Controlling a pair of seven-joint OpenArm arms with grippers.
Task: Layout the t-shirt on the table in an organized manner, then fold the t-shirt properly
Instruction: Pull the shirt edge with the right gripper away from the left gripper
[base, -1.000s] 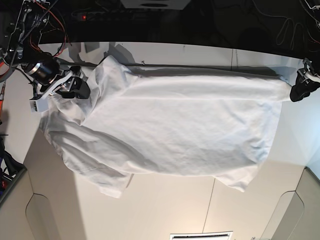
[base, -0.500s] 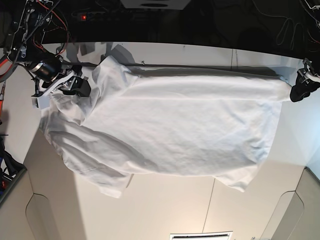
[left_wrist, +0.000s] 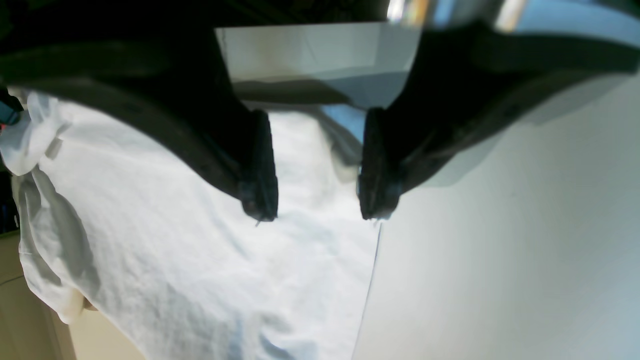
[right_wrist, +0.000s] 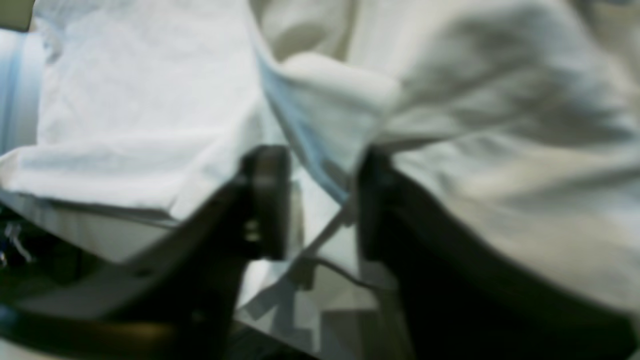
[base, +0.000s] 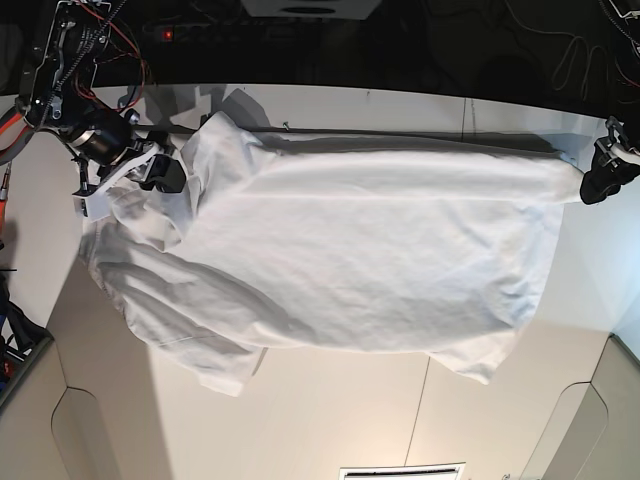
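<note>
Right gripper (right_wrist: 320, 200): your jaws stand apart around a raised fold of the t-shirt (base: 340, 250); grip not confirmed.
Left gripper (left_wrist: 315, 165): yours gapes, holding nothing, over the hem.
Shirt: spread across the table (base: 330, 420), one end bunched.
Progress: layout part done; folding remains.

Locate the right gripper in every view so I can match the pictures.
Base: the right gripper is at upper left, at the t-shirt's bunched edge.
Right wrist: its two dark fingers rise from the bottom centre, with a fold of shirt between them.
Left wrist: not in it; the dark fingers there belong to the left gripper.
Shared landmark: the white t-shirt, seen in all three.
</note>
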